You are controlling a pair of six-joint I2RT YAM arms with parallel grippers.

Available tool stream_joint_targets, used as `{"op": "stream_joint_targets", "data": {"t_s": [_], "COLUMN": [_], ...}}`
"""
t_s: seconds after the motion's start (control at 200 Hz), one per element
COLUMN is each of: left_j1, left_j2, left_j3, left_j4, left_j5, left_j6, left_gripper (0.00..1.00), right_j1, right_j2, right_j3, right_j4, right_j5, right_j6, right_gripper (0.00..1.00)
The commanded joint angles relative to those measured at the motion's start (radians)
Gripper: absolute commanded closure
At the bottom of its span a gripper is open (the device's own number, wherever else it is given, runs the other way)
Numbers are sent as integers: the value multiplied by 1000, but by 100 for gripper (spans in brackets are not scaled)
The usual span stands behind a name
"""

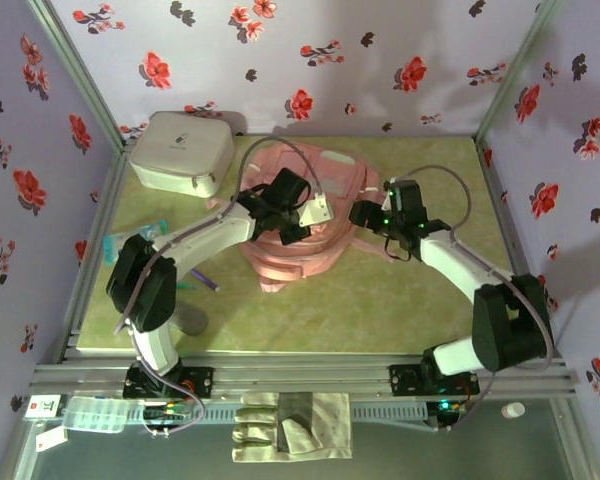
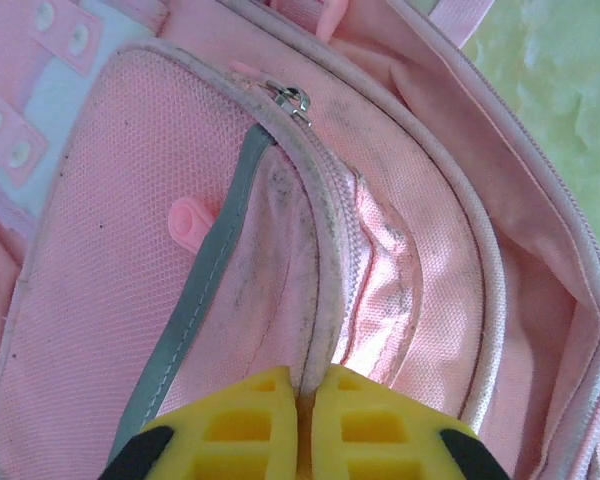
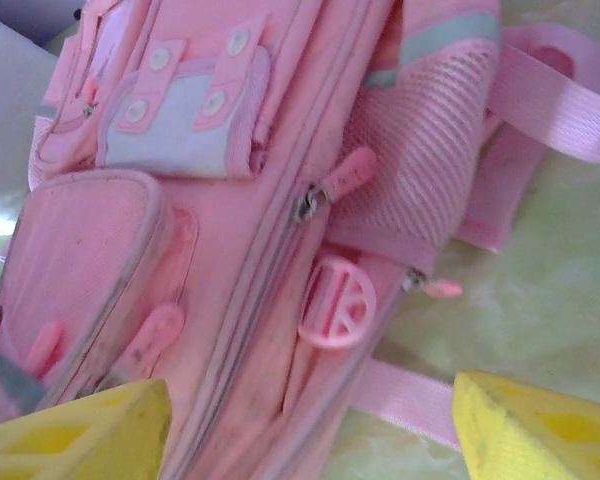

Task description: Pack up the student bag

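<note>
Where the arms are bolted: a pale folded cloth (image 1: 290,425) lies on the near rail between the two bases.
Table: green mat (image 1: 400,310), bare on the right near side.
Left near side: a teal packet (image 1: 132,240) and a thin purple stick (image 1: 202,280), partly behind the left arm; what they are is too small to tell.
Student bag (image 1: 315,262): mid-table, between the two grippers, lying flat with its front pockets up.
Long axis: runs near to far, the near end leaning a little left.
Which end is the top: cannot tell from above, as both wrists cover the middle.
Left gripper (image 2: 305,415): over the bag's front, yellow fingers pressed together, the piped zip edge (image 2: 325,250) of a pocket running in between them.
Left wrist detail: a metal zip pull (image 2: 292,100) sits at the far end of that edge; a grey stripe (image 2: 195,300) crosses the pocket face; the finger bases are cut off at the picture's bottom.
Right gripper (image 3: 310,440): at the bag's right side, jaws wide apart, nothing between the pads, bag fabric below.
Right wrist detail: round pink badge (image 3: 337,302), mesh side pocket (image 3: 435,140) and a strap (image 3: 570,90) spilling onto the mat.
Far left corner: a white-grey zip case (image 1: 180,150), apart from the bag.
Walls: lilac with red flowers (image 1: 410,72).
</note>
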Motion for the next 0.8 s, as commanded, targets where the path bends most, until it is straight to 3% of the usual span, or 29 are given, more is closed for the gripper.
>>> {"op": "stream_joint_targets", "data": {"t_s": [0.0, 0.18, 0.41, 0.795], "left_j1": [5, 20, 33, 44], "left_j2": [-112, -176, -213, -216], "left_j3": [-49, -114, -169, -184], "left_j4": [102, 145, 169, 168], "left_j5": [52, 64, 79, 81], "left_j6": [-44, -81, -114, -124], "left_gripper": [100, 100, 100, 100], "right_j1": [-9, -33, -43, -55], "right_j2": [59, 174, 314, 405], "right_j3": [72, 136, 216, 260], "right_j4": [58, 113, 97, 152], "right_j5": [-89, -180, -236, -439], "right_j6": [0, -4, -25, -109], "right_gripper": [29, 31, 21, 20]}}
